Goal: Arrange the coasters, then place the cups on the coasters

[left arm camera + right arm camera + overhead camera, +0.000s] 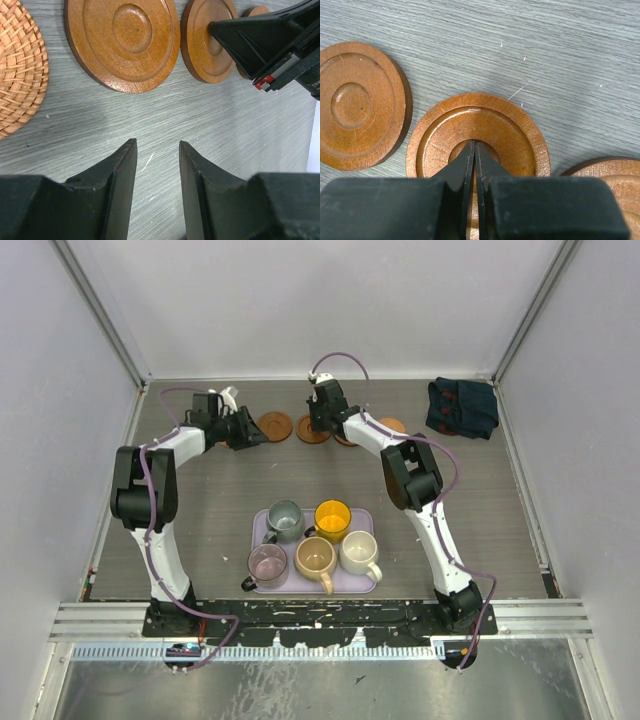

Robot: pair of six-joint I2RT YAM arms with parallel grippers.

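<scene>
Several brown wooden coasters lie in a row at the back of the table: one (pixel 275 425) beside my left gripper (pixel 247 432), one (pixel 313 432) under my right gripper (pixel 320 420), and others further right (pixel 392 425). In the right wrist view my right gripper (pixel 475 144) is shut, its tips resting on the centre of a coaster (pixel 520 145). My left gripper (pixel 157 145) is open over bare table, just short of a coaster (pixel 122 42). A woven coaster (pixel 17 65) lies to its left. The cups stand on the lavender tray (pixel 368 586): grey-green (pixel 284 518), yellow (pixel 332 519), pinkish-purple (pixel 267 564), tan (pixel 316 558), cream white (pixel 358 552).
A dark folded cloth (pixel 462 407) lies at the back right corner. Walls close in the table at the back and both sides. More coasters sit close on either side of the one under my right gripper, left (pixel 357 105) and right (pixel 612 185).
</scene>
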